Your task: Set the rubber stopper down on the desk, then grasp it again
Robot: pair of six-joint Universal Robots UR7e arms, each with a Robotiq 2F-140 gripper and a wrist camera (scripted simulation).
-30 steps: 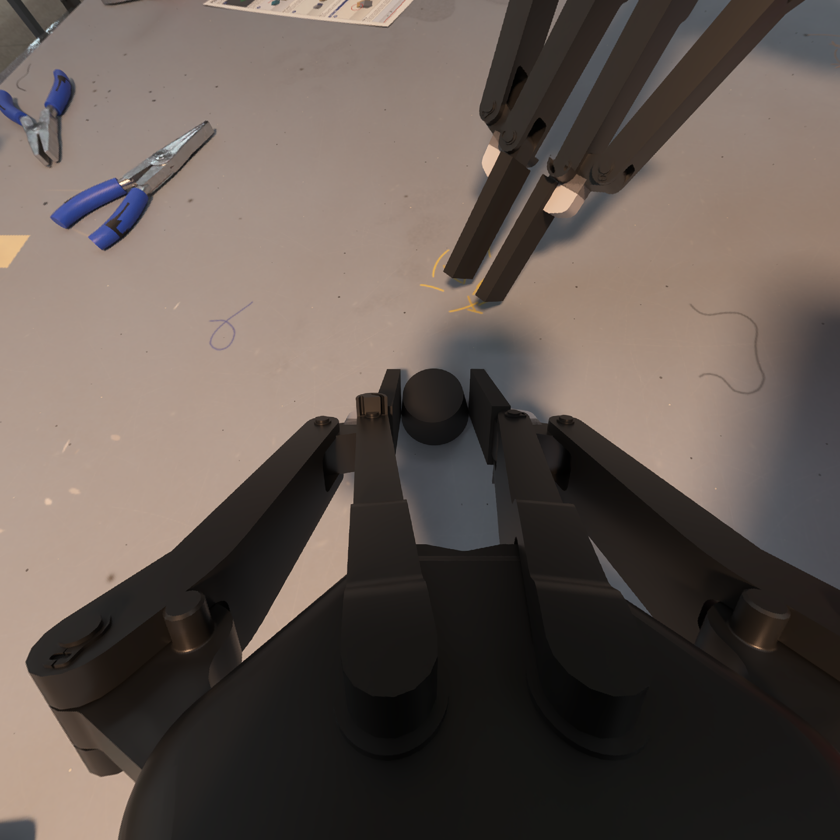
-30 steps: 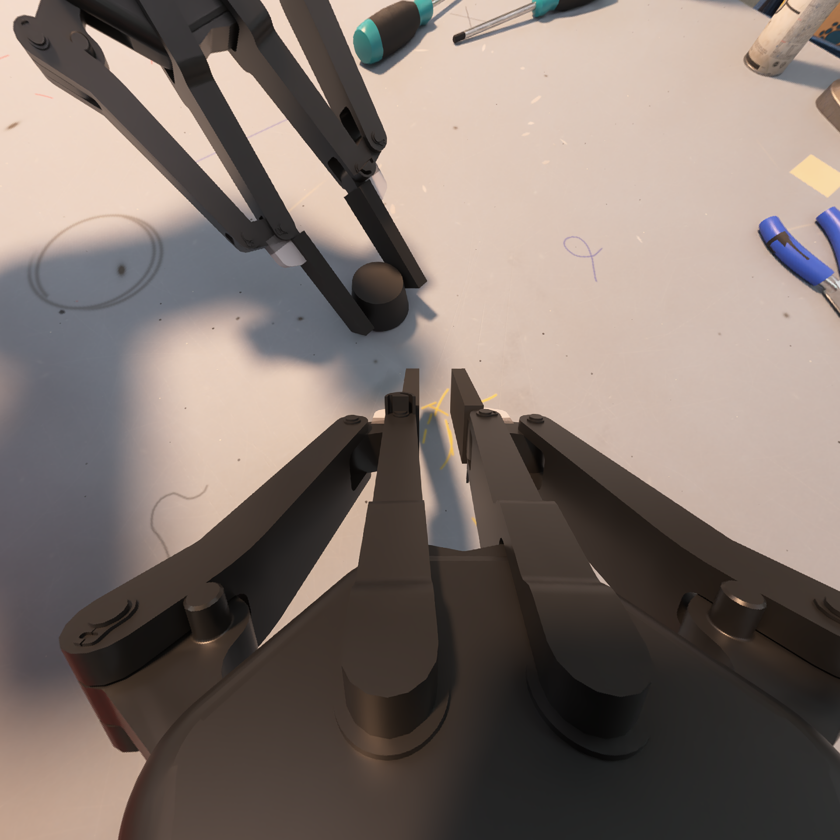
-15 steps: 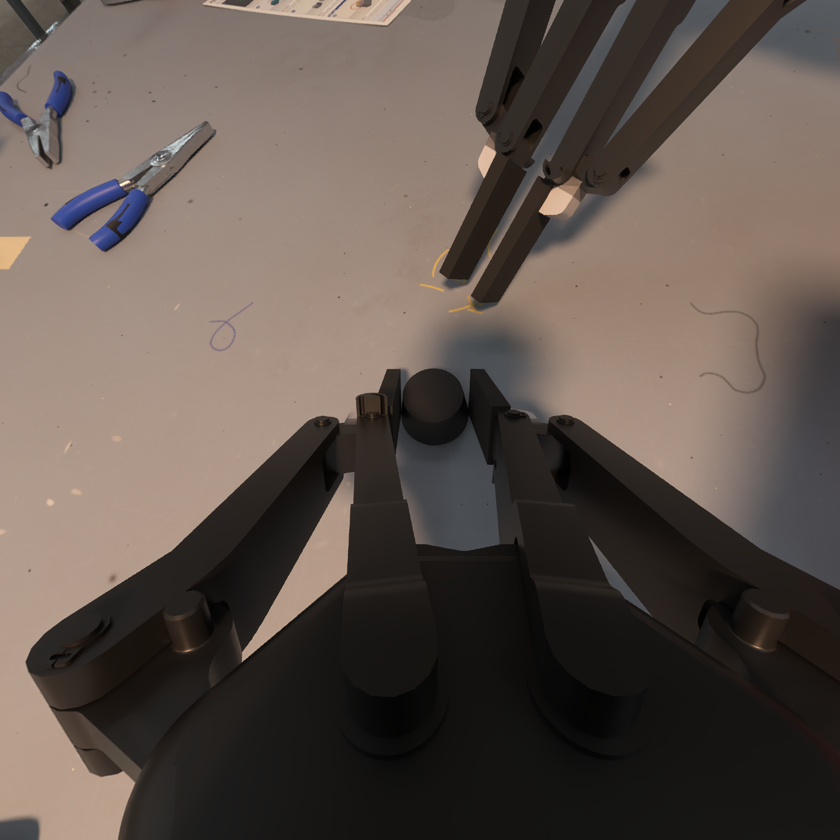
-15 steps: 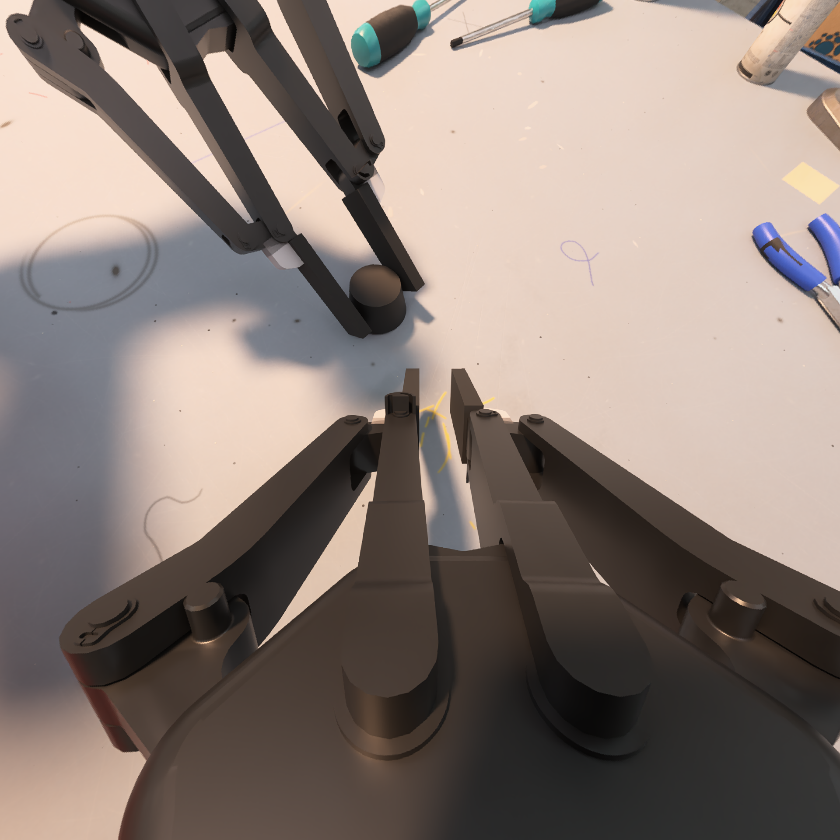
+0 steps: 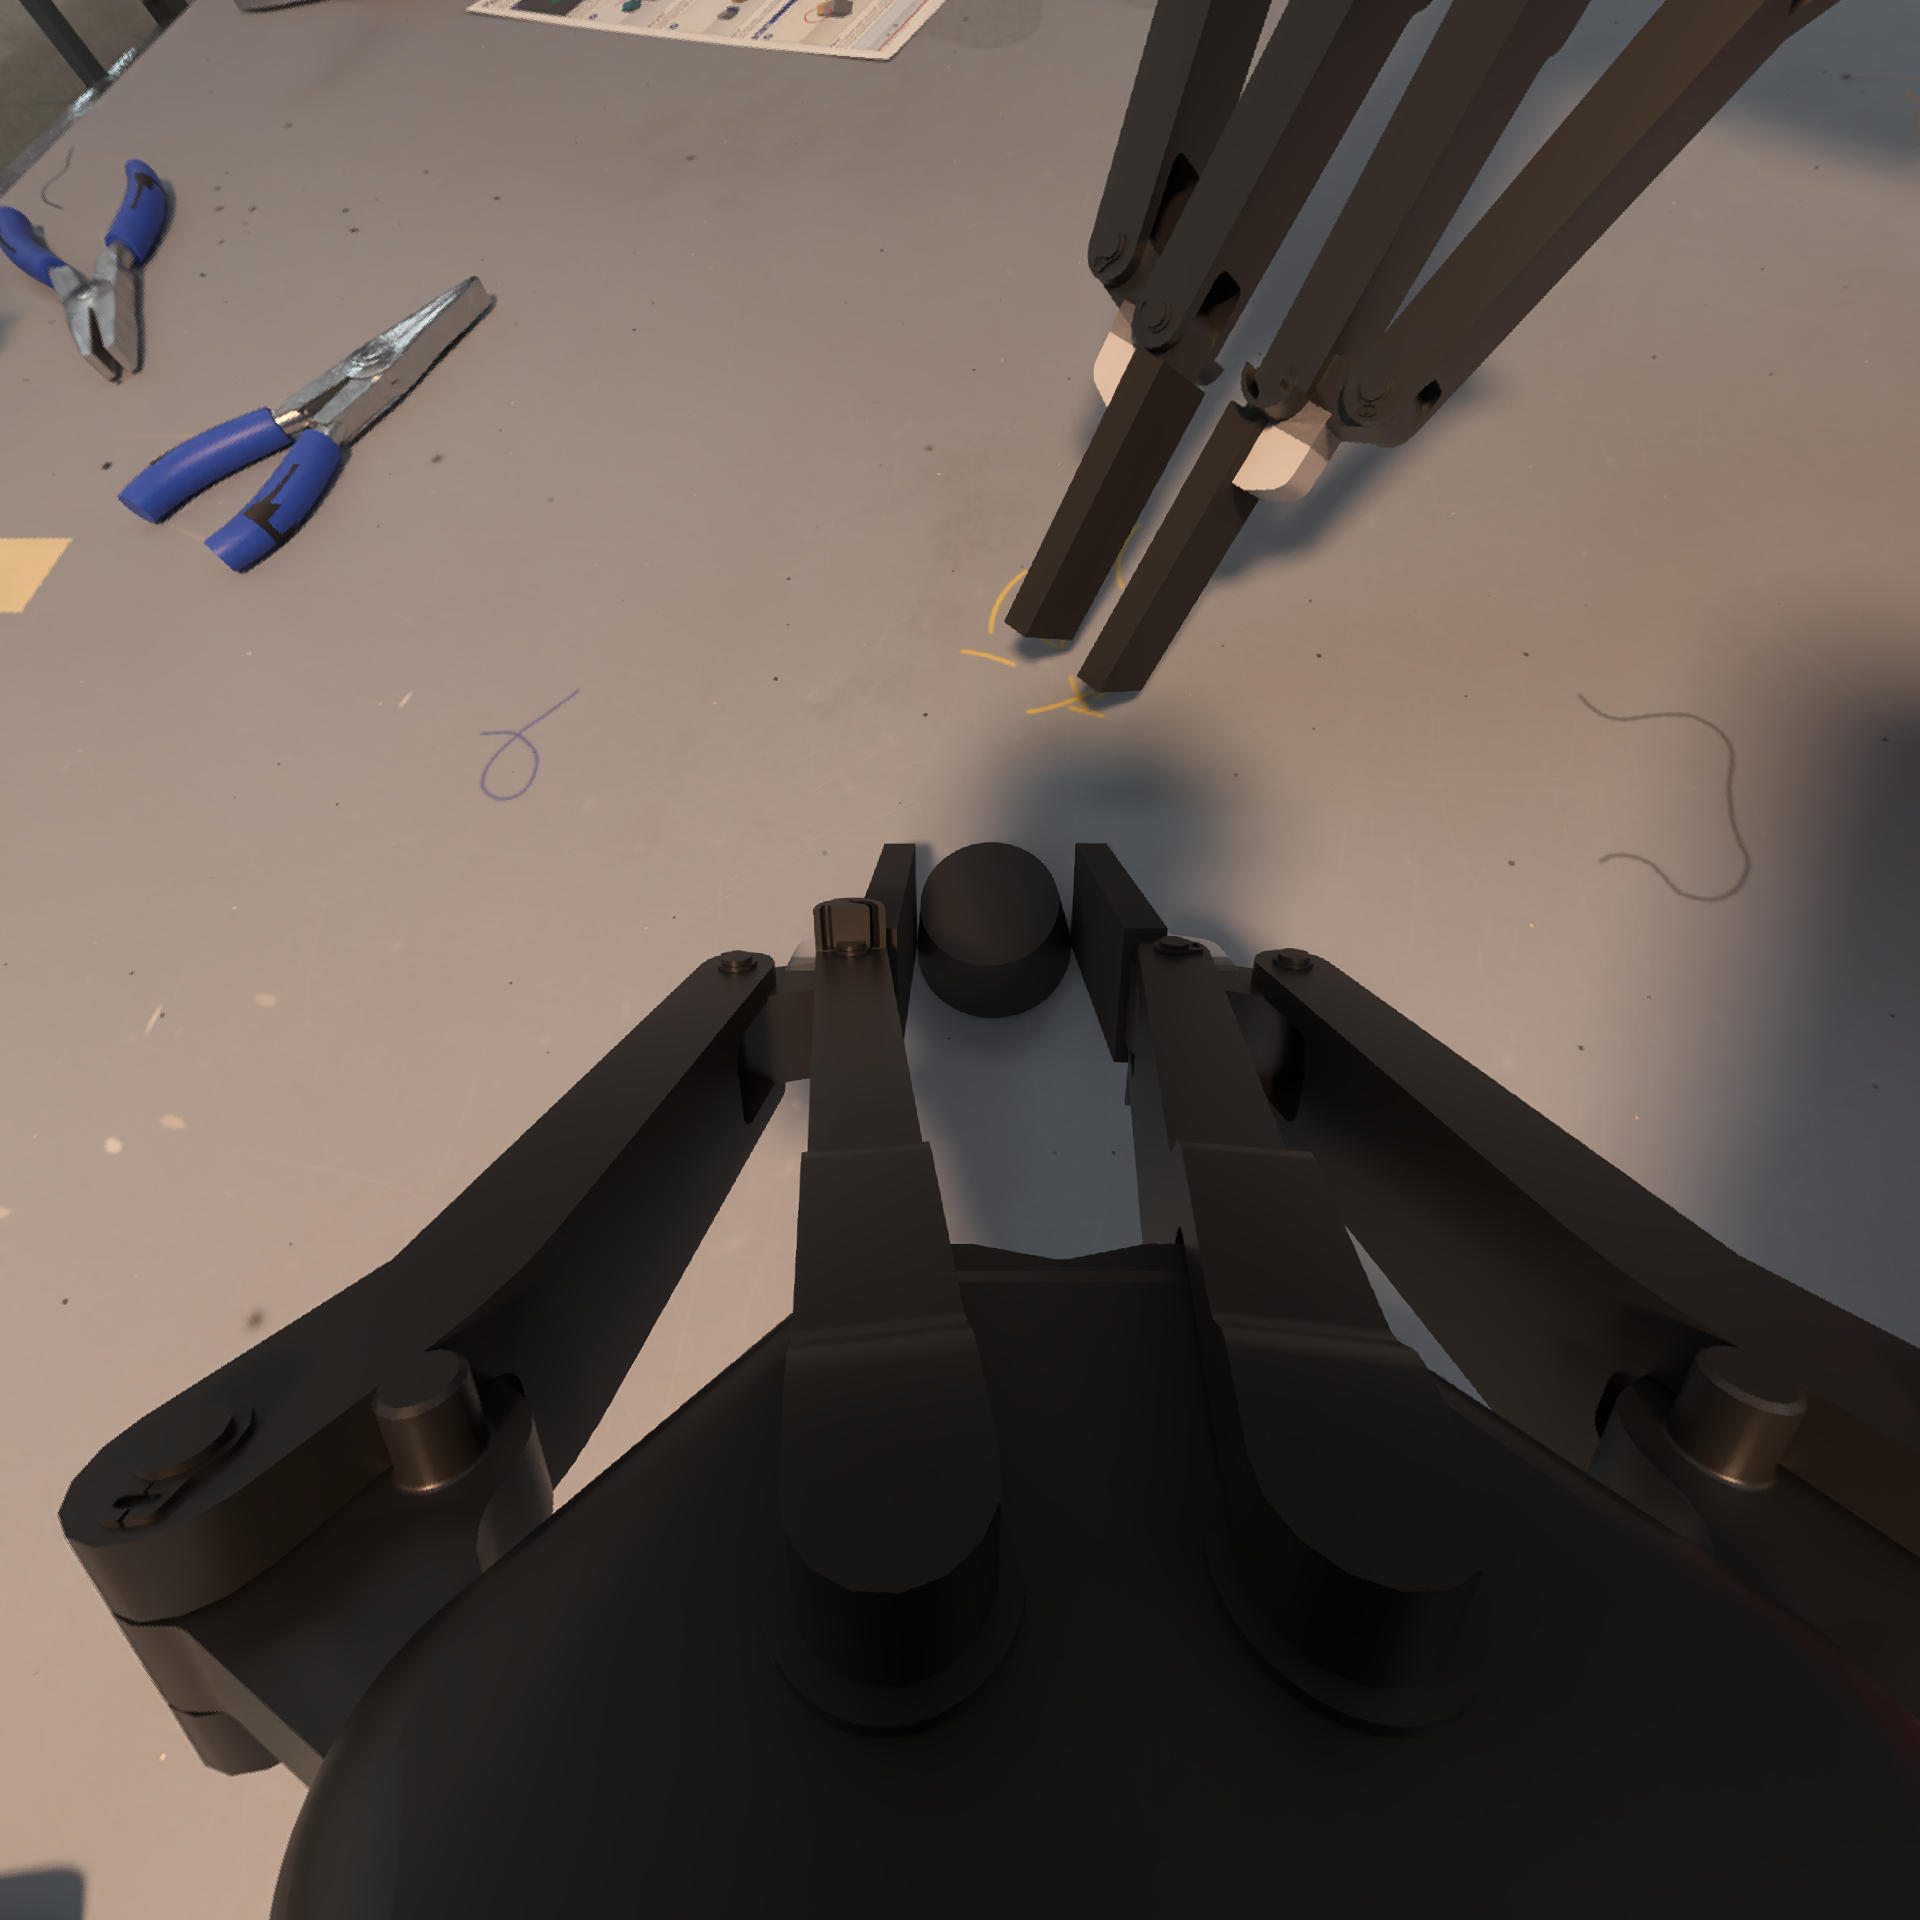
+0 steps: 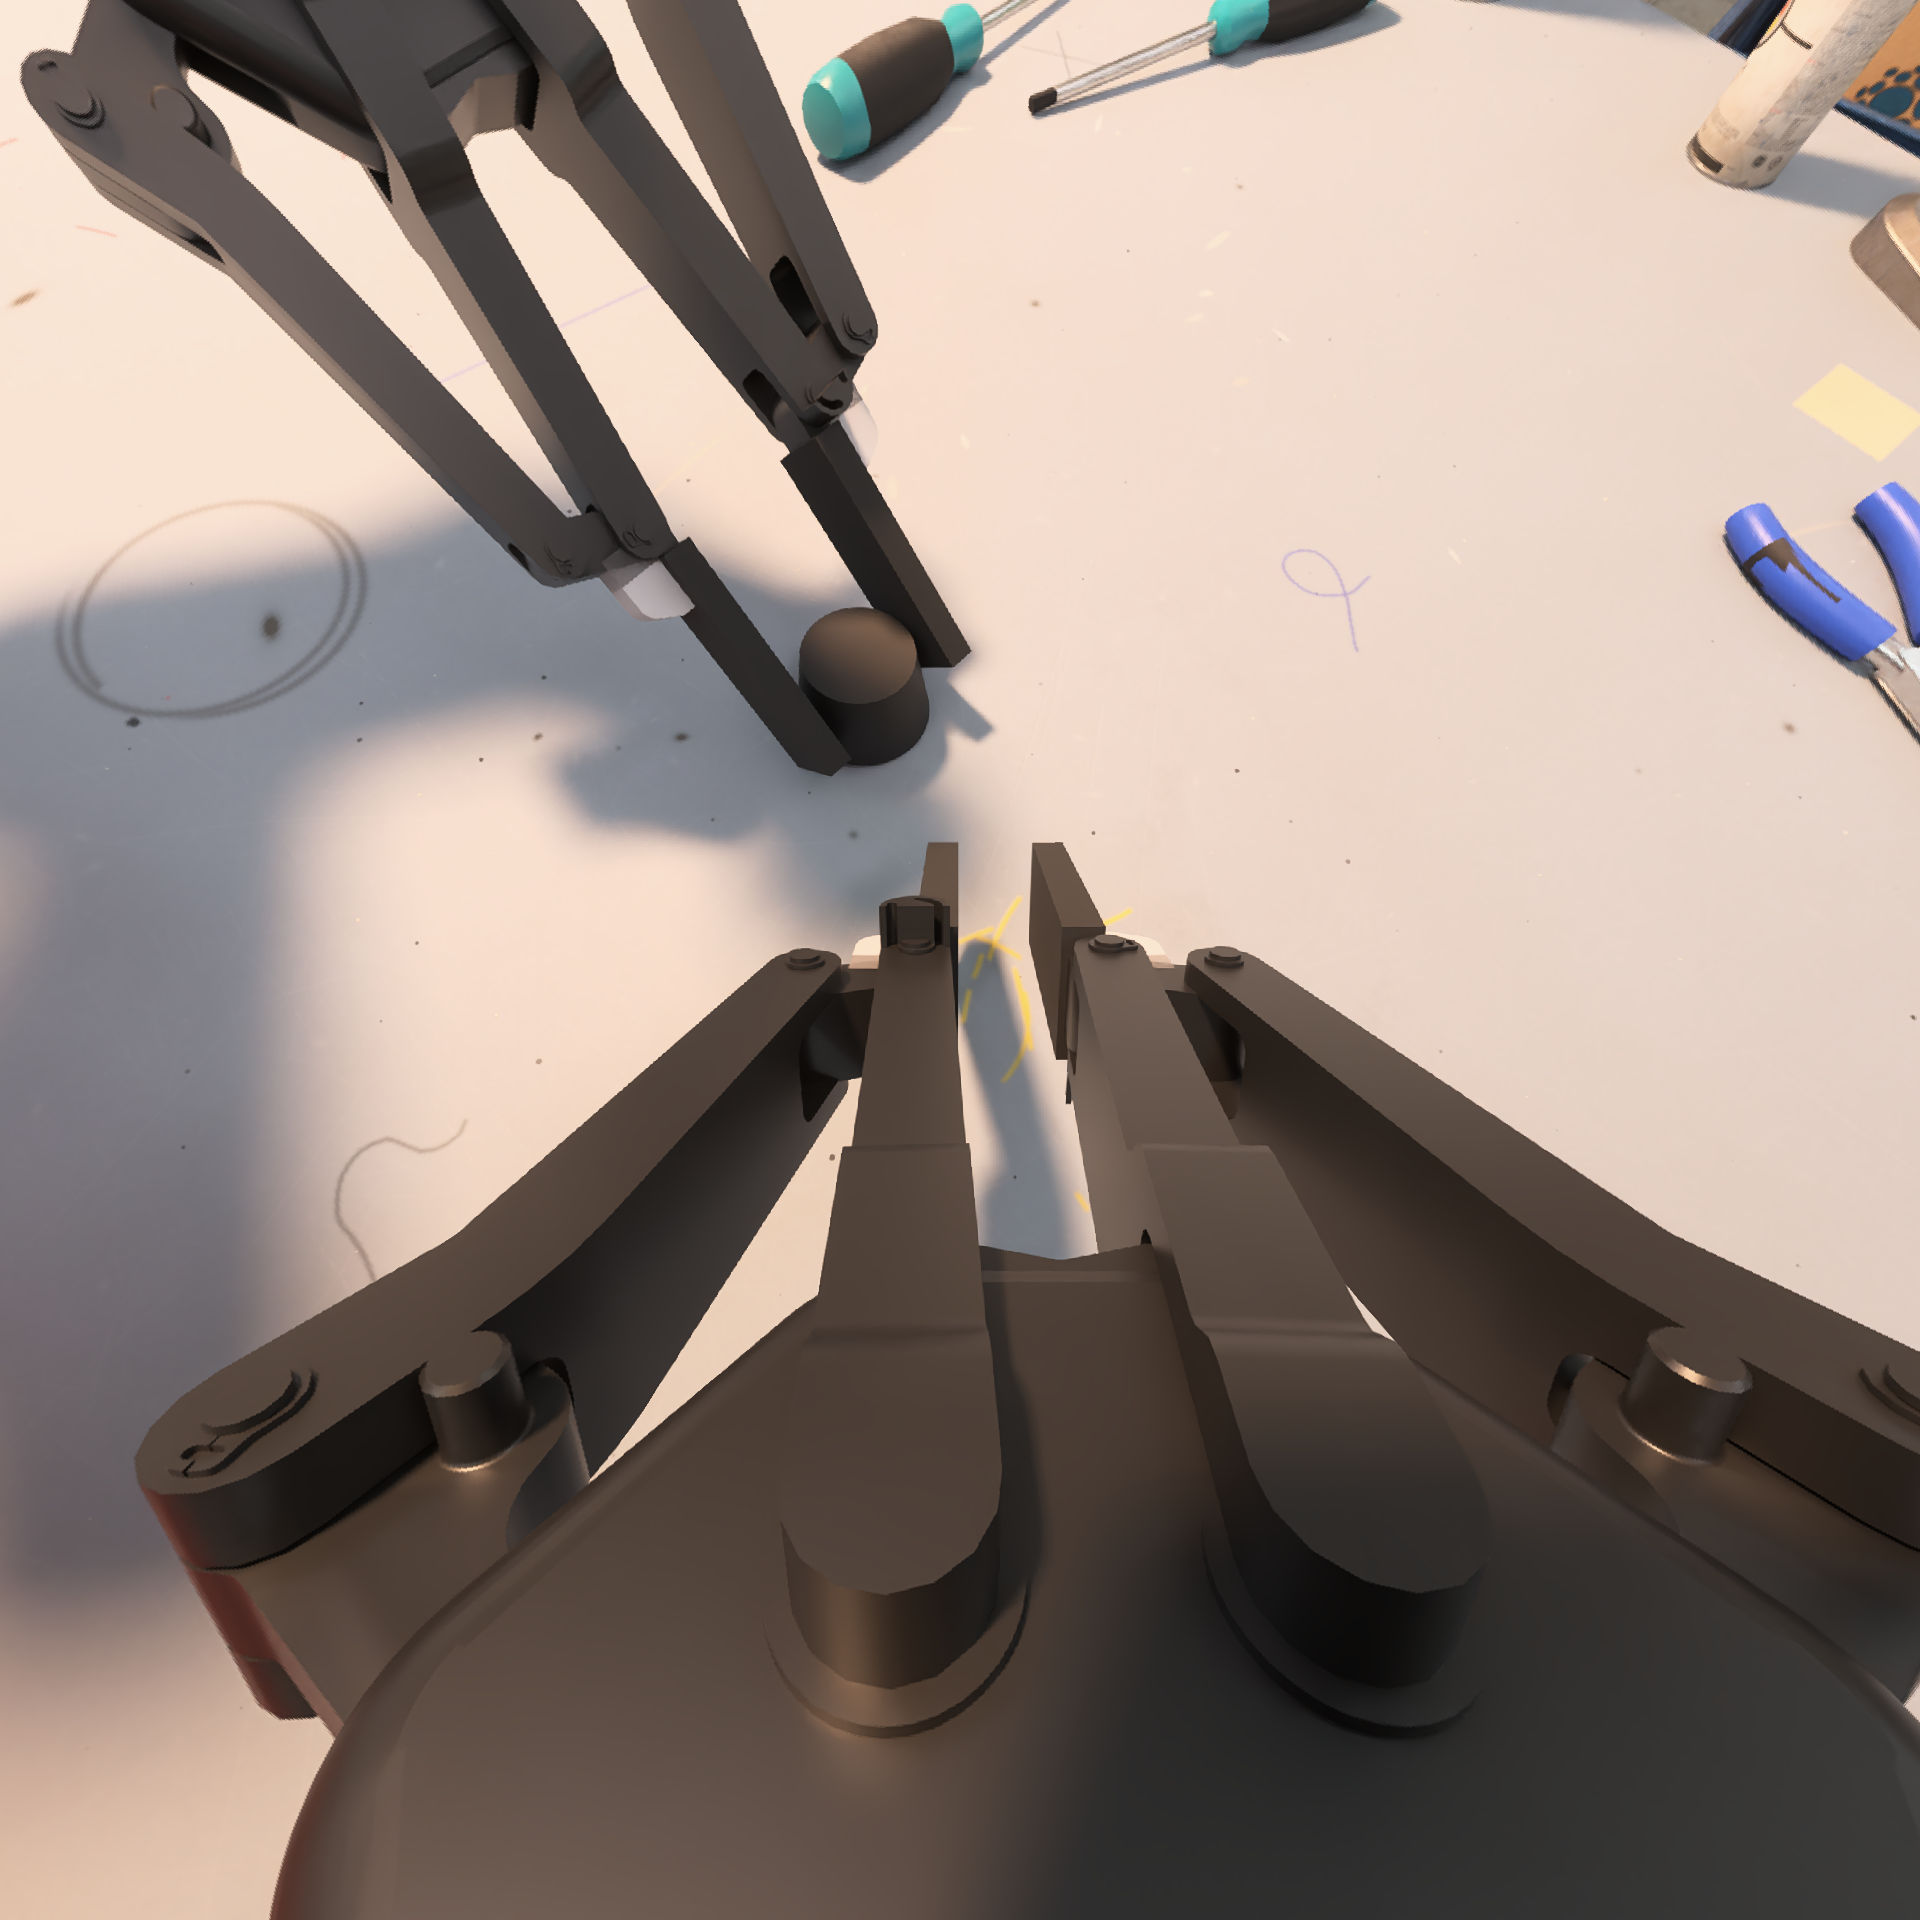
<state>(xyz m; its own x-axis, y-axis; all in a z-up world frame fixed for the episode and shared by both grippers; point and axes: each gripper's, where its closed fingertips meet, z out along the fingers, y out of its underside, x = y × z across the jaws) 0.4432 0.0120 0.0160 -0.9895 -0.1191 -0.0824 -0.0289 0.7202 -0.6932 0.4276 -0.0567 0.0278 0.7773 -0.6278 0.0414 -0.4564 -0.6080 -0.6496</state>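
The black rubber stopper [image 5: 992, 925] stands upright on the grey desk [image 5: 623, 935], wide end down. My left gripper [image 5: 992, 883] is shut on it, one finger against each side, with the tips down at the desk. The right wrist view shows the same: the stopper [image 6: 862, 686] sits on the desk between the left gripper's [image 6: 883, 696] fingers. My right gripper [image 6: 992, 873] is almost shut, with a narrow gap and nothing in it. It hangs just above yellow marks on the desk, a short way from the stopper. It also shows in the left wrist view [image 5: 1075, 655].
Two blue-handled pliers [image 5: 301, 416] [image 5: 94, 281] lie at the far left, and one of them [image 6: 1829, 603] shows in the right wrist view. Two teal-and-black screwdrivers [image 6: 894, 83] [image 6: 1226, 31], a pale cylinder [image 6: 1777, 104] and a printed sheet [image 5: 707, 21] lie farther out.
The left gripper and the stopper have not moved. The right gripper has drifted very slightly, so its view has shifted a little.
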